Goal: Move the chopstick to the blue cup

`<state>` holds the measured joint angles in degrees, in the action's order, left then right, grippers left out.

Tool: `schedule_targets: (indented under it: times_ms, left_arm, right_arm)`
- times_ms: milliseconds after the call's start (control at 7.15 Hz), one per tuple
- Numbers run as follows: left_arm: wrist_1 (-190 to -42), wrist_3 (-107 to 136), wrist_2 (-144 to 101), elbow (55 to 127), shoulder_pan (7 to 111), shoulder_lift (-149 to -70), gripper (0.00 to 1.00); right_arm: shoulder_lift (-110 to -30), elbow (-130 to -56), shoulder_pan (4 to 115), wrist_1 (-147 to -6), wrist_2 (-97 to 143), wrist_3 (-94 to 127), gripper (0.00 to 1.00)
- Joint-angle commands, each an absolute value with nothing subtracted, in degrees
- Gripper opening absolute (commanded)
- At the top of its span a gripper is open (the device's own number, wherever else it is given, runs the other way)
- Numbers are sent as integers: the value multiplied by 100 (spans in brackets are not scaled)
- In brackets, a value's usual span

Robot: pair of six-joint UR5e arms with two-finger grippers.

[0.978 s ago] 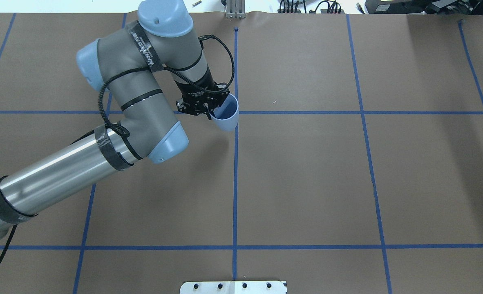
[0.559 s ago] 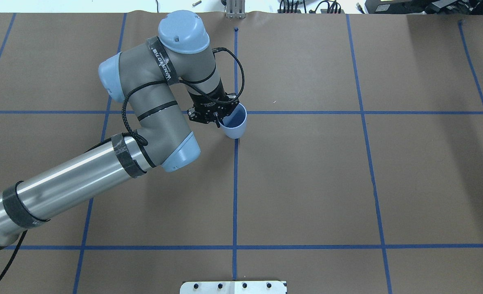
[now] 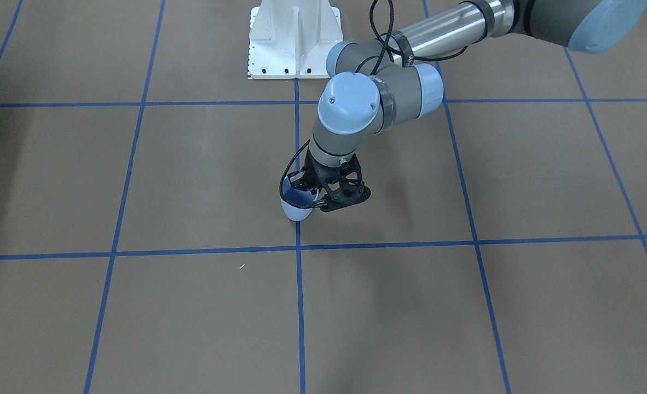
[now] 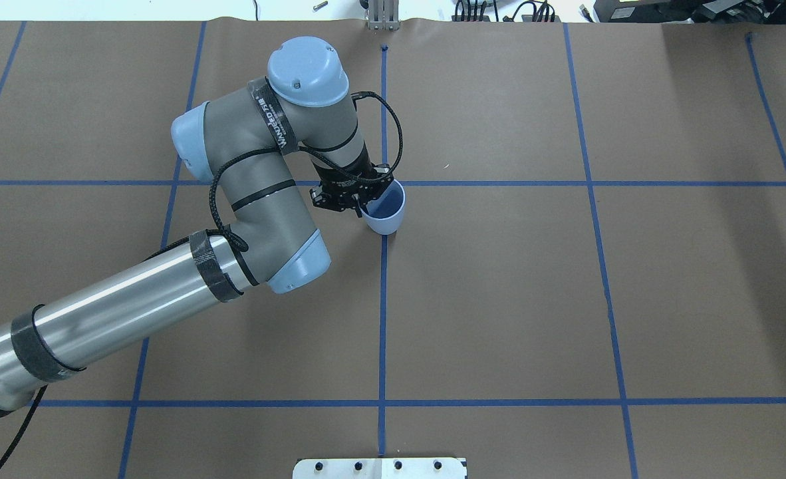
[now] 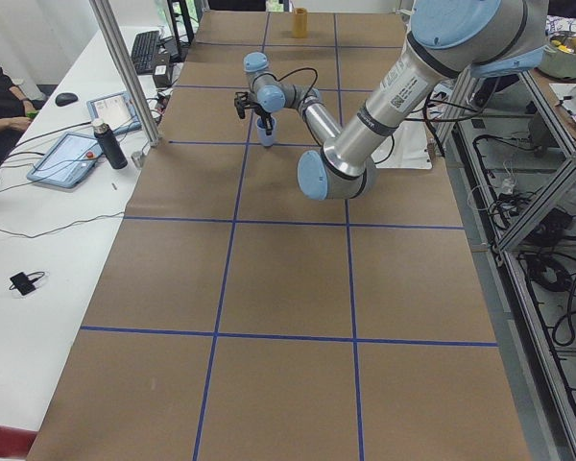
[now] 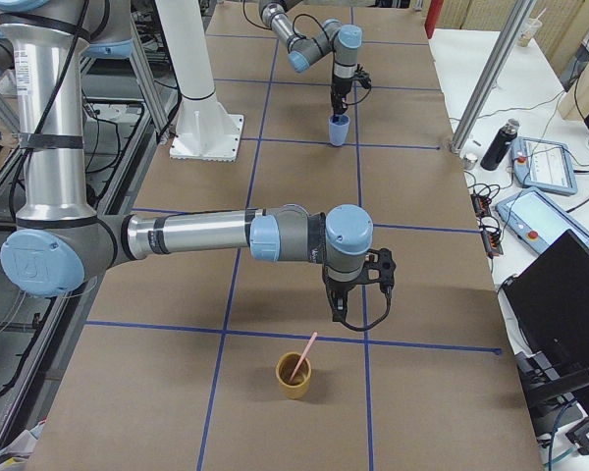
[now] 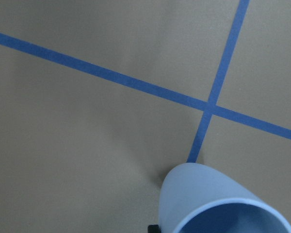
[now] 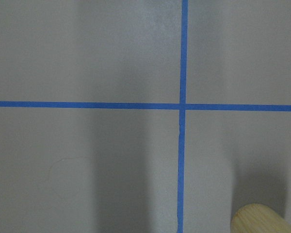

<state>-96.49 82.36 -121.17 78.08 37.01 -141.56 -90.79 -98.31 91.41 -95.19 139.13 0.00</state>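
Observation:
My left gripper (image 4: 365, 203) is shut on the rim of the blue cup (image 4: 386, 211), one finger inside and one outside. The cup is tilted, at the crossing of the blue tape lines; I cannot tell whether its base touches the table. It also shows in the front view (image 3: 294, 210), the left wrist view (image 7: 218, 204) and the right side view (image 6: 340, 130). One pink chopstick (image 6: 307, 351) leans in a tan cup (image 6: 294, 377) at the table's right end. My right gripper (image 6: 361, 312) hangs just above and behind that cup; it is open.
The table is brown paper with a blue tape grid. The white robot base plate (image 4: 380, 468) is at the near edge. A metal post (image 6: 491, 74), a black bottle (image 6: 496, 145) and tablets stand on the operators' side. A tan rounded edge (image 8: 256, 219) shows in the right wrist view.
My left arm has lowered the blue cup toward the table. The grip on the rim is the same.

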Motion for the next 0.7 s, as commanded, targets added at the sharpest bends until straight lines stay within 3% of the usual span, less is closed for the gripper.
schedule_targets:
  times_ms: [0, 140, 559]
  left_arm:
    - [-9668, 8148, -12068, 7813, 3683, -14142, 76]
    - [-9668, 8069, -12076, 7831, 3683, -14150, 98]
    - [-9572, 8068, -12137, 8514, 4076, -14002, 98]
  right_arm:
    - [-9079, -9818, 9141, -9519, 13913, 0, 100]
    - [-9079, -9817, 9141, -9519, 13913, 0, 100]
    - [-9070, -9922, 9149, -9527, 13913, -9, 100]
